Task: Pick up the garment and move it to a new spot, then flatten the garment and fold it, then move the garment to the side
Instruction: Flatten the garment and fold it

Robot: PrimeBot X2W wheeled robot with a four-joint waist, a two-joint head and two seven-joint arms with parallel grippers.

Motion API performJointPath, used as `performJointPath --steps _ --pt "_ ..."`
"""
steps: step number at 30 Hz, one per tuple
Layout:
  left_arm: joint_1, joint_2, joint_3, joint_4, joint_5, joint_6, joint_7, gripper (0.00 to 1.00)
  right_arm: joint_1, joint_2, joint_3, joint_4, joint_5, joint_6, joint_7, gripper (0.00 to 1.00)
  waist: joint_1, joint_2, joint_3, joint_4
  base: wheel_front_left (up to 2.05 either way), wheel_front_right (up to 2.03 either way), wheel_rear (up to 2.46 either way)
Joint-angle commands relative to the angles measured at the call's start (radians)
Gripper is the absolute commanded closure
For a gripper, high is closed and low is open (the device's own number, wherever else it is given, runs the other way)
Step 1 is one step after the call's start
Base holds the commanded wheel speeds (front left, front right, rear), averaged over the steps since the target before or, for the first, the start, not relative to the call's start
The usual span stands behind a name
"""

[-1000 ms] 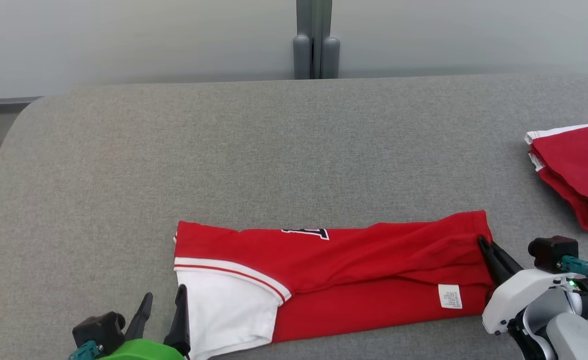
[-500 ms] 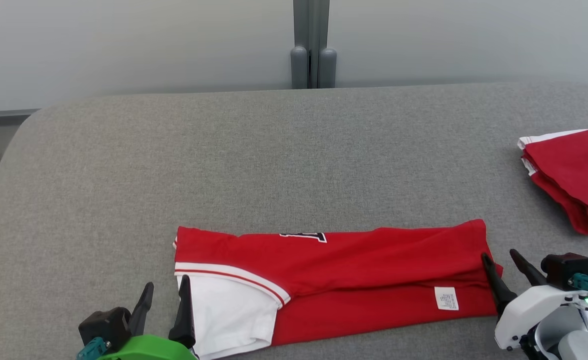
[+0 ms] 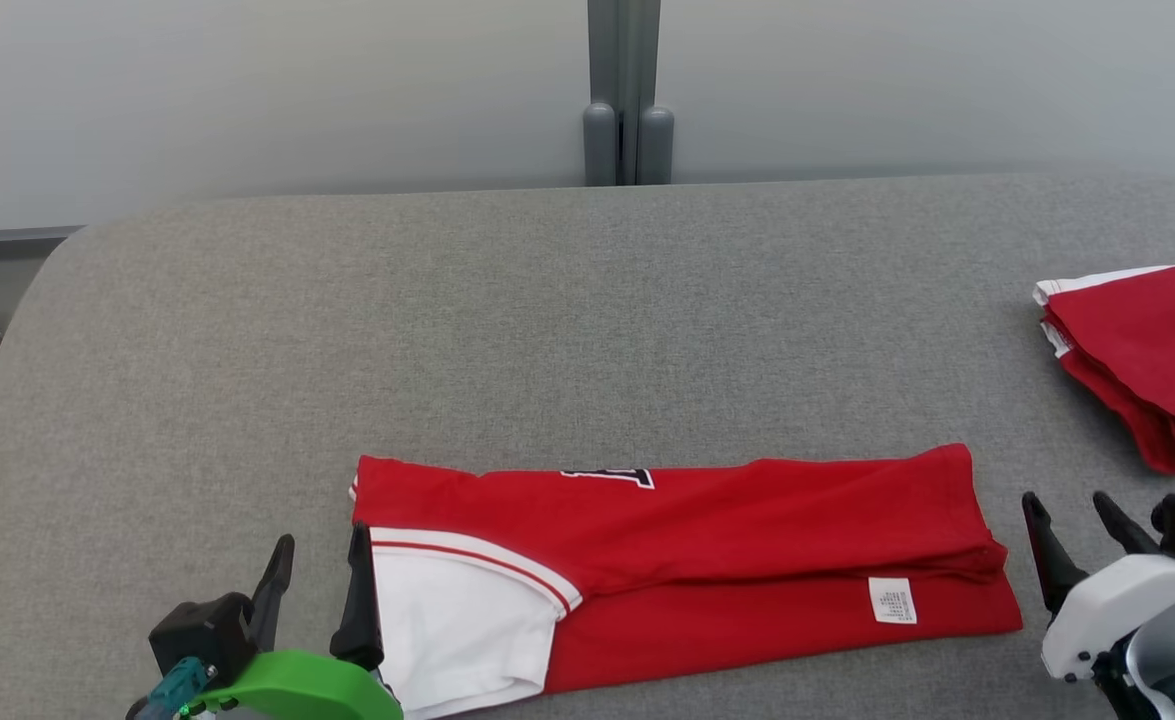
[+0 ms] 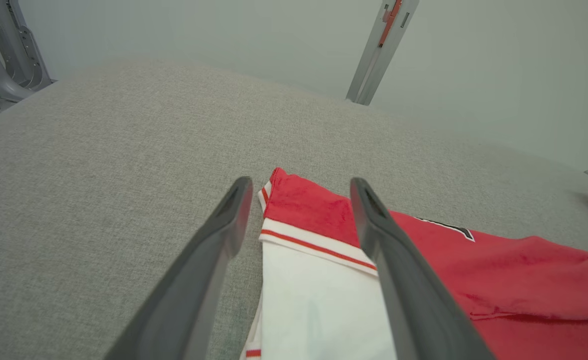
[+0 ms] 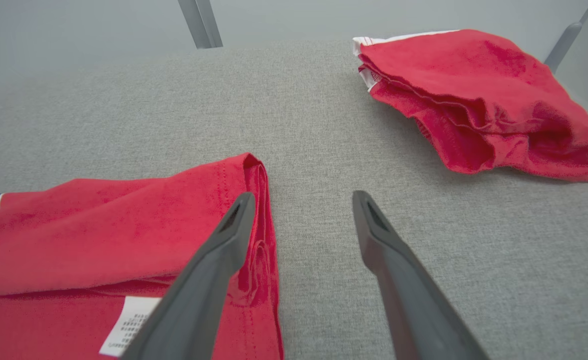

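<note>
The garment (image 3: 707, 540), a red shirt with a white sleeve and a white label, lies folded into a long strip on the near part of the grey table (image 3: 547, 300). My left gripper (image 3: 322, 545) stands open at its left end, and in the left wrist view the left gripper (image 4: 301, 185) straddles the garment (image 4: 474, 260) at the sleeve's edge. My right gripper (image 3: 1065, 505) is open just off the right end, holding nothing. Seen from the right wrist, the right gripper (image 5: 304, 197) has one finger over the hem of the garment (image 5: 123, 225) and the other over bare table.
A second red garment (image 3: 1147, 360) lies bunched at the table's right edge, the same red pile (image 5: 474, 90) lying ahead of my right fingers. A grey post (image 3: 627, 140) stands behind the table's far edge. The table's rounded left corner drops to the floor.
My right gripper has opened, let go of the garment's right end and drawn back to the right. That end now lies flat. The head camera has tilted slightly; the left gripper has risen a little.
</note>
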Motion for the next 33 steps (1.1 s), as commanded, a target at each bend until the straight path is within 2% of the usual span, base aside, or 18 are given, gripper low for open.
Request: performJointPath --steps 1,5,11,24,25,26,27,29,33 --pt "-0.02 0.007 -0.001 -0.004 0.015 0.002 -0.007 0.0 -0.027 -0.005 -0.002 -0.016 -0.015 -0.002 0.028 0.0 0.0001 0.0 0.0 0.001 0.0 0.0 0.0" --pt "-0.04 0.014 0.003 0.002 0.022 0.012 -0.013 0.0 -0.066 -0.035 0.054 -0.014 0.0 -0.002 0.169 0.0 0.0001 0.0 -0.001 0.011 0.0 0.0 0.0" --pt "-0.061 0.022 0.015 0.008 0.027 0.022 -0.021 0.0 -0.079 -0.066 0.123 0.046 0.037 -0.002 0.267 0.0 0.0001 0.0 -0.001 0.03 0.0 0.0 0.0" --pt "-0.072 0.036 0.022 0.001 0.022 0.038 -0.016 0.0 -0.108 -0.032 0.16 0.251 0.046 -0.002 0.261 0.0 0.0001 0.0 -0.003 0.044 0.0 0.0 0.0" --pt "-0.072 0.036 0.021 0.002 0.021 0.038 -0.015 0.0 -0.112 -0.027 0.161 0.27 0.045 -0.002 0.256 0.35 0.0001 0.0 -0.004 0.044 0.0 0.0 0.0" --pt "-0.072 0.037 0.021 0.003 0.02 0.037 -0.015 0.0 -0.114 -0.021 0.162 0.285 0.052 -0.002 0.255 0.58 0.0001 0.0 -0.005 0.044 0.0 0.0 0.0" --pt "-0.072 0.038 0.02 0.004 0.02 0.037 -0.015 0.0 -0.118 -0.014 0.162 0.298 0.061 -0.002 0.251 0.67 0.0001 0.0 -0.006 0.044 0.0 0.0 0.0" --pt "-0.072 0.04 0.02 0.006 0.018 0.036 -0.016 0.0 -0.128 -0.007 0.161 0.323 0.073 -0.002 0.239 1.0 0.0001 0.0 -0.008 0.041 0.0 0.0 0.0" --pt "-0.069 0.043 0.02 0.014 0.018 0.039 -0.023 0.0 -0.153 -0.016 0.147 0.353 0.101 -0.003 0.199 1.0 0.0001 0.0 -0.012 0.032 0.0 0.0 0.0"
